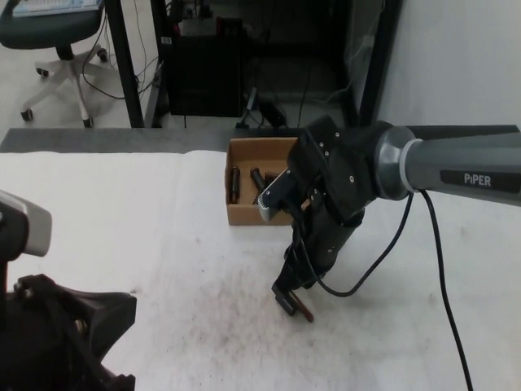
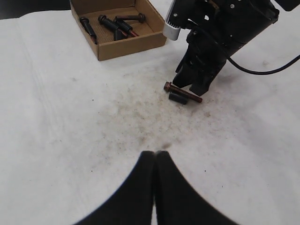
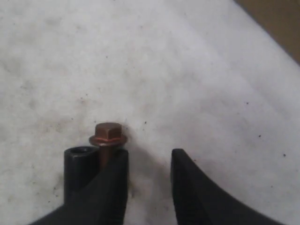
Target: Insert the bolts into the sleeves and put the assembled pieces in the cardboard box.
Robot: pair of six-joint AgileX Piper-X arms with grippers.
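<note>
Bench cover: a white cloth (image 1: 122, 228) lies over the whole bench, with dark smudges around its middle.
Right arm: the grey and black right arm (image 1: 456, 167) comes in from 3 o'clock and bends down to the middle of the cloth.
Left arm: the black left arm (image 1: 57, 326) stands low at about 8 o'clock, well apart from the work.
Box: the brown cardboard box (image 1: 244, 213) sits at 12 o'clock on the cloth, at about 11 o'clock from the right arm's tip.
Box content: several dark pieces (image 2: 108, 22) lie flat inside it; one shows a reddish shank.
Right gripper: the right gripper (image 3: 149, 157) is down at the cloth, its two fingers parted with bare cloth between them; it holds nothing.
Left gripper: the left gripper (image 2: 156, 152) has its fingers pressed together, with nothing between them, above the cloth.
Bolt: a copper-brown metal bolt (image 2: 183, 92) with a six-sided flanged head lies flat at the right gripper's tip; one finger (image 3: 110, 187) covers its shank.
Sleeve: a short black tube-shaped sleeve (image 3: 80, 168) lies just beside the bolt, along its shank, on the side away from the gap.
</note>
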